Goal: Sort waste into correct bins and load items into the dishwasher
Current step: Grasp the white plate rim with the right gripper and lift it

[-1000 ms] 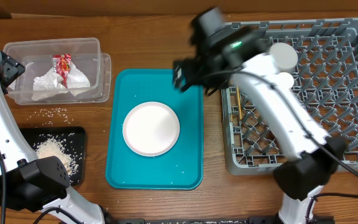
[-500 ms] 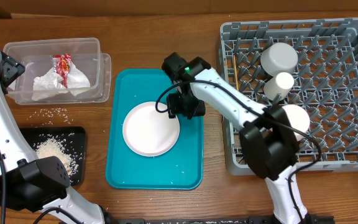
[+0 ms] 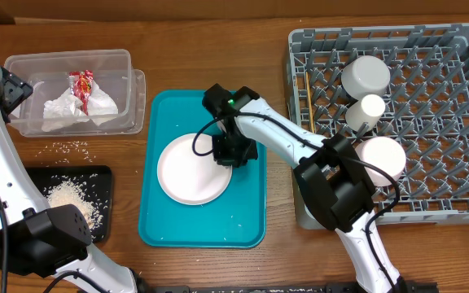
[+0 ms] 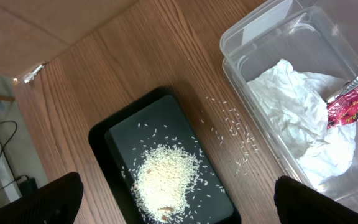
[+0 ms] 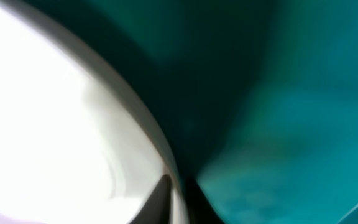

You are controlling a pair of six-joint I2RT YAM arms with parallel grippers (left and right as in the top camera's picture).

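A: White plate point(image 3: 187, 171), one, flat on teal tray point(image 3: 249, 213). Step in hand: pick-up for loading. Right gripper point(image 3: 233, 151) closed at the plate's right rim, apparently clamped on it; its wrist view is too blurred to confirm.

B: Next move: lift, tip upright, slot between pegs of grey rack point(image 3: 438, 122). Left gripper point(image 4: 176, 202): spread wide, empty, off to the left of black tray point(image 4: 104, 134); only its wrist view shows that spread.

Right wrist view badly blurred — the plate point(image 5: 55, 124) rim and teal tray point(image 5: 291, 93) are mere smears. Overhead, the right gripper point(image 3: 233, 151) hides its fingertips beneath its own body. Left wrist view cuts the clear tub point(image 4: 253, 22) off at the right edge.
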